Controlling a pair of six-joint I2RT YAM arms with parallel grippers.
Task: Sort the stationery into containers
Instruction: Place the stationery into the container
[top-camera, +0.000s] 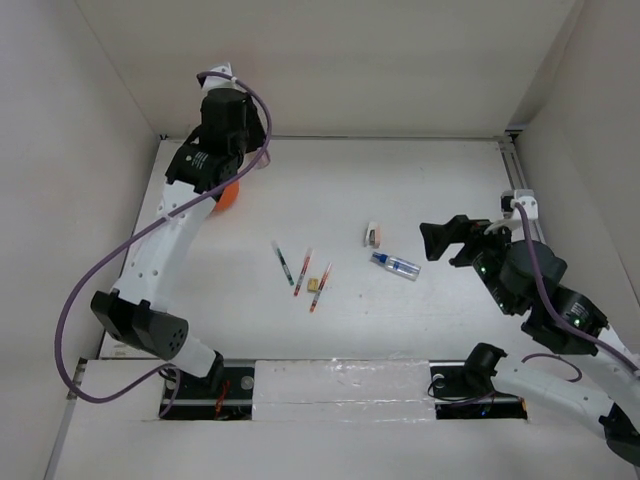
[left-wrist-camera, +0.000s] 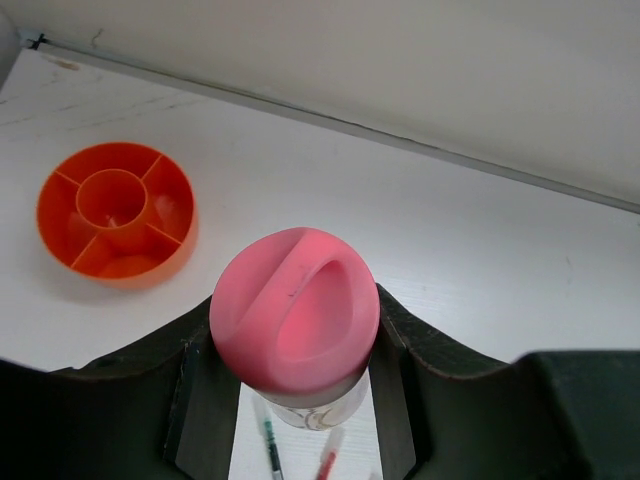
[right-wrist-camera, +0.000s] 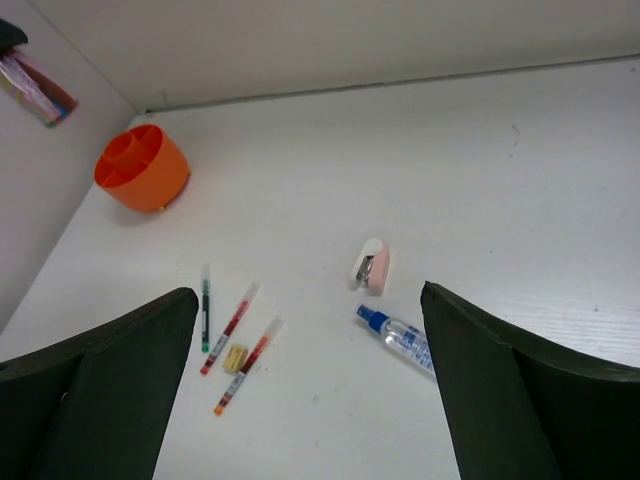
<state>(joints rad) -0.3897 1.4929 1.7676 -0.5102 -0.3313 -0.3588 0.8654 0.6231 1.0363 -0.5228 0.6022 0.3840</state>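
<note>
Left fingers (left-wrist-camera: 195, 400) are clamped on the pink-capped tube (left-wrist-camera: 295, 320), hovering near the orange tub (left-wrist-camera: 115, 215). Tube looks light, stiff, kinda slick, so gripping the body under the cap seems right. Pens (top-camera: 302, 271) lie mid-counter; right fingers (right-wrist-camera: 110, 400) spread wide, empty, near the blue-capped tube (right-wrist-camera: 400, 338).

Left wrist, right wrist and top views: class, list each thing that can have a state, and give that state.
Left gripper: shut on the pink-capped tube.
Pink-capped tube: held, cap on.
Right gripper: open, empty.
Orange tub: upright, nothing seen inside.
Blue-capped bottle: lying on its side, cap on.
Three pens: lying flat on the table.
</note>
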